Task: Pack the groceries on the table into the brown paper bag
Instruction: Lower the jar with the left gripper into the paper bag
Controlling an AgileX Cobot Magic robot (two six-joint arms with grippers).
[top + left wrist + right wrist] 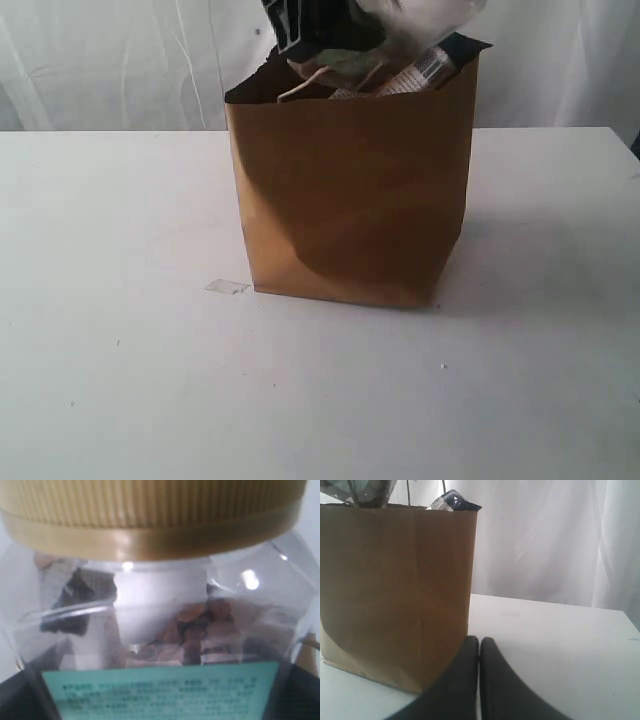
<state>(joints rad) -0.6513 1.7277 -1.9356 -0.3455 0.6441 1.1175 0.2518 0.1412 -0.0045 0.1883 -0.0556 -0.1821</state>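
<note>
The white desk [110, 390] spreads wide, and on it stands our landmark, the brown paper bag [350, 210], upright and open. Up at the bag's mouth, the left gripper [160, 702] clamps the yellow-lidded clear jar [165, 605], with brown pieces showing inside. The dark-blue pasta packet [454, 500] pokes over the bag's rim. The right gripper [480, 675] hovers above the desk beside the bag, finger pressed against finger. One flat scrap of clear tape lies at the bag's foot.
</note>
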